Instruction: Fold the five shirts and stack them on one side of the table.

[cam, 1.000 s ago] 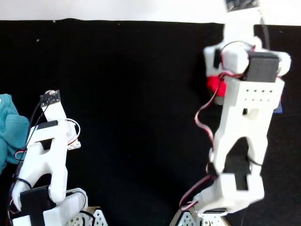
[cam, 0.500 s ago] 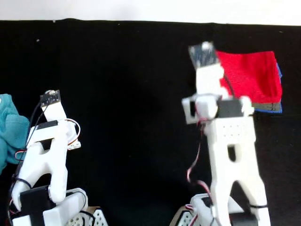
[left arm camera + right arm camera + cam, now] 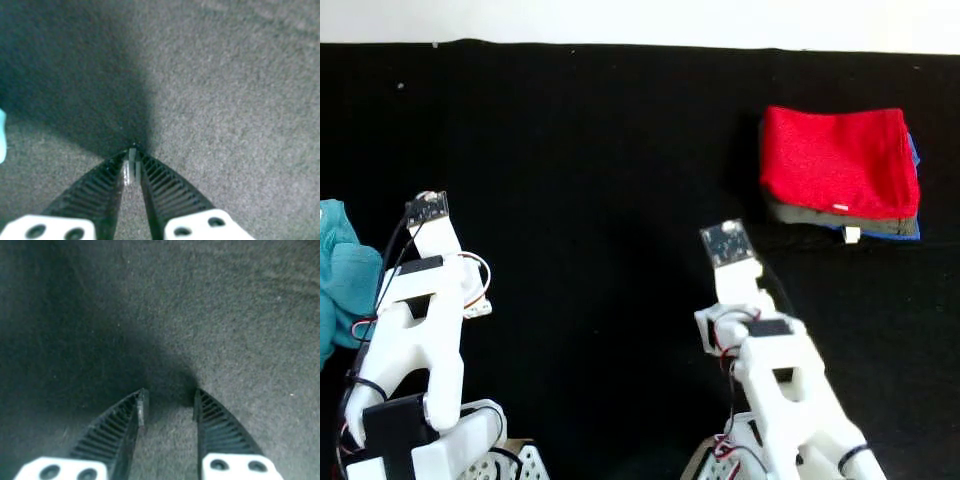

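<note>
- Right arm (image 3: 775,375) has pulled back off the shirt stack (image 3: 840,165) and now sits near it, on the arm-base side; left arm (image 3: 420,320) has not moved.
- High view: shirt stack is folded, red on top, on the black table (image 3: 600,130); teal shirt (image 3: 340,275) lies crumpled well apart from the stack, beside the left arm.
- Left wrist view: left gripper (image 3: 132,156) closed, empty, over the table.
- Right wrist view: right gripper (image 3: 170,402) open, empty, over the table.

No readable text, numbers or signs. White tag (image 3: 838,208) on the red shirt (image 3: 838,160) and second tag (image 3: 852,235) at the stack's near edge, 2 o'clock on the surface (image 3: 600,150): any print too small to tell.
</note>
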`<move>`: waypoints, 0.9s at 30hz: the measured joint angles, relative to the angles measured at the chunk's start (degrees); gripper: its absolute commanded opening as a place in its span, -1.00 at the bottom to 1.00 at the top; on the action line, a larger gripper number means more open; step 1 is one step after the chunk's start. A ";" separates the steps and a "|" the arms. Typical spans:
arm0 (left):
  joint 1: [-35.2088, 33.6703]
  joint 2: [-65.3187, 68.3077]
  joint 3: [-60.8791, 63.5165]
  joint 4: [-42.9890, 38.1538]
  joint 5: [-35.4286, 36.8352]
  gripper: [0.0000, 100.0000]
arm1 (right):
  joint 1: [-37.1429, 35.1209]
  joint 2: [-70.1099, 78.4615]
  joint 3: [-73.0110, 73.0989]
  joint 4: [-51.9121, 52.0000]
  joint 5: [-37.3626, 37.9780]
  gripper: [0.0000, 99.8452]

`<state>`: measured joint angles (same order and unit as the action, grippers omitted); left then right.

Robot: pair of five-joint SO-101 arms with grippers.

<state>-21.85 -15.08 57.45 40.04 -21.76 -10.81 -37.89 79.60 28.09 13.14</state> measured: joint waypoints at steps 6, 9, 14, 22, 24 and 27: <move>-0.18 0.09 -1.32 1.05 0.00 -0.97 | 0.09 -0.79 2.20 -2.37 0.00 -0.71; -2.29 0.62 -6.95 8.79 -0.09 -0.85 | 0.09 -0.79 2.20 -2.37 0.00 -0.71; -9.05 0.70 -20.75 26.02 -3.60 -0.50 | 0.09 -0.79 2.20 -2.37 0.00 -0.71; -21.54 2.29 -24.62 24.70 -17.93 -0.53 | 0.09 -0.79 2.20 -2.37 0.00 -0.71; -23.30 5.19 -24.62 21.45 -19.25 -0.53 | 0.09 -0.79 2.20 -2.37 0.00 -0.71; -25.05 12.40 -24.79 16.53 -19.69 -0.53 | 0.09 -0.79 2.20 -2.37 0.00 -0.71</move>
<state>-46.90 -2.68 32.66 56.57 -41.45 -10.73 -38.68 81.80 25.71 13.14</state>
